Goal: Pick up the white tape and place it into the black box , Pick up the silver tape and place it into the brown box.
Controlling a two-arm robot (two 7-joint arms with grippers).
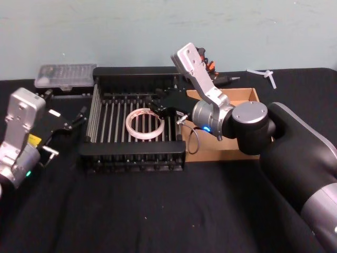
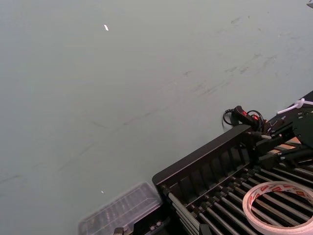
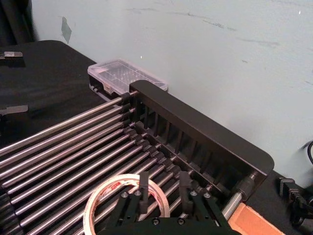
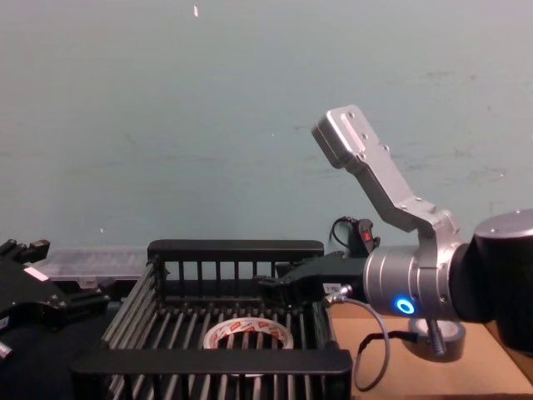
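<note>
Right gripper (image 1: pixel 164 104) open; left gripper (image 1: pixel 73 122) parked.

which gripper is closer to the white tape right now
Right. The right gripper hangs open inside the black box, just beside the white tape. The left gripper sits outside the box's left wall.

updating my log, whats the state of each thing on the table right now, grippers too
white tape: lying flat on the bars inside the black box, not gripped
black box: upright, holds the white tape
silver tape: lying in the brown box, partly hidden by the right arm
brown box: right of the black box, holds the silver tape
right gripper: open, above the white tape's edge
left gripper: open, left of the black box
</note>
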